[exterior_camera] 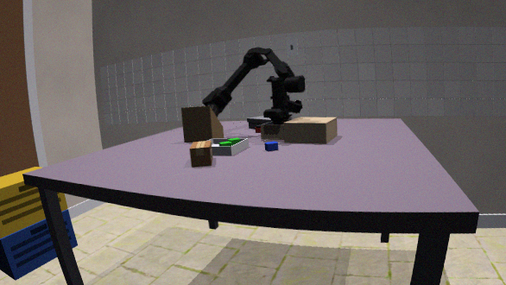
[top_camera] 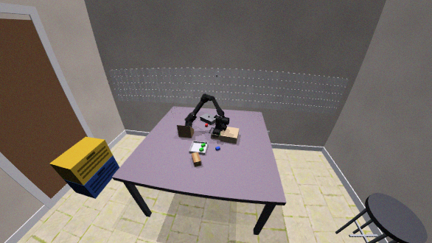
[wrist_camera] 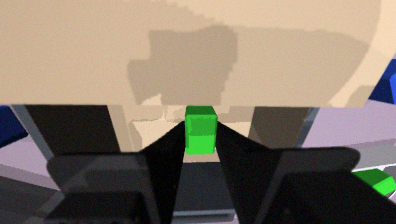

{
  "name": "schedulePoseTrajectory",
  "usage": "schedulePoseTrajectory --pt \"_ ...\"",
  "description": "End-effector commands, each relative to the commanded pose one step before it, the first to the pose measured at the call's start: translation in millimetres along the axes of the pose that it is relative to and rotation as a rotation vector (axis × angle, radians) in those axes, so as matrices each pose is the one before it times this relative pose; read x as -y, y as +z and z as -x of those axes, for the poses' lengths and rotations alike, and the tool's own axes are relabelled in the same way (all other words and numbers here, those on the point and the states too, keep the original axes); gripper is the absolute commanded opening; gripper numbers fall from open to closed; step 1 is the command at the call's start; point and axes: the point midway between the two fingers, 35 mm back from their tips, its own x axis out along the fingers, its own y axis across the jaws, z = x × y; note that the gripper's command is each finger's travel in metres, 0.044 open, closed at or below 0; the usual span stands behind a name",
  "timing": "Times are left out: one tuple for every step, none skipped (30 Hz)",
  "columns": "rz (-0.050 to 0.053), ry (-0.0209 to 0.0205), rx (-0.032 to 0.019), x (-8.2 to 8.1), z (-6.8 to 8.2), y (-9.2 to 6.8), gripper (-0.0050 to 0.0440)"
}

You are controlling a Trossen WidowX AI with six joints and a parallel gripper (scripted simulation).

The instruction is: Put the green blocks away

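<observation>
Item: gripper, one, on the single black arm. State: both dark fingers pressed against the sides of a green block, which sat in the open drawer of the tan drawer unit, at the far middle of the table. The wrist view showed the block upright between the tips, with the unit's top filling the upper frame.

Handling note for the step in hand, as a judgement: the lift called for a straight rise out of the drawer before any sideways travel, so that the block would not catch the drawer's wall or the overhanging top. The grip sat high on the block, so a slow start was advisable. The drawer would need shutting afterwards.

Count of task items:
- Green blocks: three seen. One in the gripper; two in the basket, a shallow white tray standing near the table's middle. Whether more lay hidden could not be told.
- Basket: one, upright on the table.

Count of other items:
- Blue blocks: one just right of the basket in the top view; the wrist view showed blue shapes at both edges, so a second was likely.
- Red block: one, far side, near the arm.
- Brown boxes: two, a larger at far left and a smaller nearest the camera.
- Grey flat object: one, behind the arm; kind not told.
</observation>
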Motion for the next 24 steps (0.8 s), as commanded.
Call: schedulePoseTrajectory --pt "0.0033 -0.00091 0.00061 0.35 2.84 0.62 0.0" --pt "0.0 0.0 0.0 0.0 2.67 0.0 0.0" --pt "0.0 0.0 0.0 0.0 2.67 0.0 0.0" --pt "0.0 0.0 0.0 0.0 2.67 0.0 0.0" --pt "0.0 0.0 0.0 0.0 2.67 0.0 0.0" --pt "0.0 0.0 0.0 0.0 2.67 0.0 0.0" --pt "0.0 0.0 0.0 0.0 1.33 0.0 0.0" --pt "0.0 0.0 0.0 0.0 0.0 0.0 0.0" --pt "0.0 0.0 0.0 0.0 0.0 0.0 0.0" --pt "0.0 0.0 0.0 0.0 0.0 0.0 0.0" --pt "0.0 0.0 0.0 0.0 6.67 0.0 0.0" --pt "0.0 0.0 0.0 0.0 6.67 0.0 0.0" --pt "0.0 0.0 0.0 0.0 6.67 0.0 0.0" --pt "0.0 0.0 0.0 0.0 6.67 0.0 0.0" --pt "0.0 0.0 0.0 0.0 6.67 0.0 0.0" --pt "0.0 0.0 0.0 0.0 6.67 0.0 0.0" --pt "0.0 0.0 0.0 0.0 0.0 0.0 0.0" --pt "0.0 0.0 0.0 0.0 0.0 0.0 0.0" --pt "0.0 0.0 0.0 0.0 6.67 0.0 0.0" --pt "0.0 0.0 0.0 0.0 6.67 0.0 0.0" --pt "0.0 0.0 0.0 0.0 6.67 0.0 0.0" --pt "0.0 0.0 0.0 0.0 6.67 0.0 0.0" --pt "0.0 0.0 0.0 0.0 6.67 0.0 0.0" --pt "0.0 0.0 0.0 0.0 6.67 0.0 0.0"
